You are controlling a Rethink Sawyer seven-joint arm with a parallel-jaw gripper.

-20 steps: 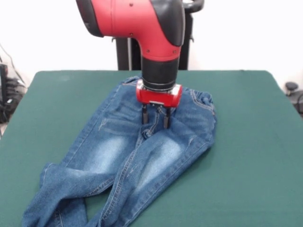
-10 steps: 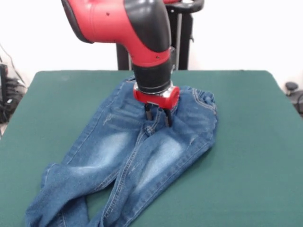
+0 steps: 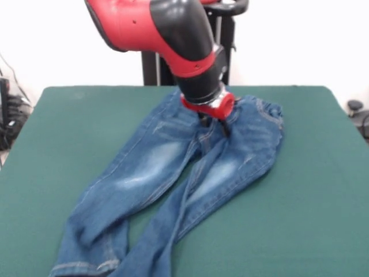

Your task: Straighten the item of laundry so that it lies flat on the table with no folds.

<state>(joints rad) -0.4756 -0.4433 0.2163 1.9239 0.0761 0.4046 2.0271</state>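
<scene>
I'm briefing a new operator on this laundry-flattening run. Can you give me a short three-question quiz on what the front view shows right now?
1. True or false: the hand is down on the jeans near the waistband end.
2. Multiple choice: where on the table do the leg hems lie?
A. toward the picture's bottom left
B. at the top right corner
C. hanging off the right edge
3. Short answer: do the two legs lie fully apart, or do they meet or overlap somewhere?

Key
1. True.
2. A.
3. They overlap: a gap shows between them midway, but they come together again near the hems, so the jeans are not yet flat.
</scene>
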